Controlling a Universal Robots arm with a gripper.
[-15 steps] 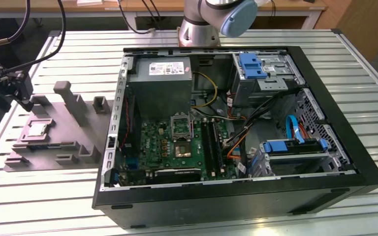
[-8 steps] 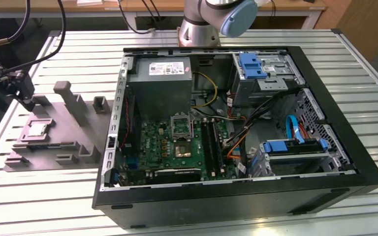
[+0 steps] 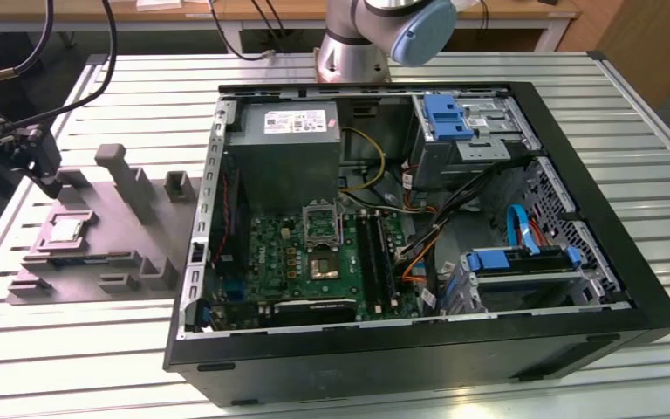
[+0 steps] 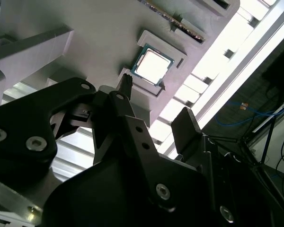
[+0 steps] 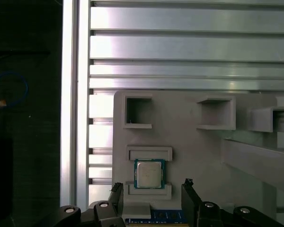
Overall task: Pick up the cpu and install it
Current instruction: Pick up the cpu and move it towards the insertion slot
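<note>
1. Cpu position. We find the cpu (image 3: 67, 230) lying flat, metal top up, in a square recess of the grey fixture (image 3: 114, 249). The fixture rests on the slatted bench (image 3: 79, 349), just beside the open case (image 3: 428, 353), on the exterior view's left of it. The motherboard (image 3: 300, 262) lies inside the case, well apart from the cpu.

2. Seating detail. In the first wrist view the cpu (image 5: 149, 173) sits between 2 raised lips of the fixture (image 5: 189, 156). In the second wrist view the cpu (image 4: 154, 65) shows a bright top and a dark green edge, framed by the same recess in the fixture (image 4: 85, 23).

3. Jaws. We read the jaws as open and holding nothing. In the first wrist view the 2 dark fingertips (image 5: 187, 183) stand apart, 1 toward each side of the cpu, and neither touches it. In the second wrist view the fingertips (image 4: 127, 81) point toward the cpu with a gap between them and the chip.

4. Arm. In the exterior view the arm's tool end (image 3: 35, 157) hangs over the fixture's end farthest from the case, above the cpu and clear of it. The arm base (image 3: 365, 39) stands on the bench beyond the case.
</note>
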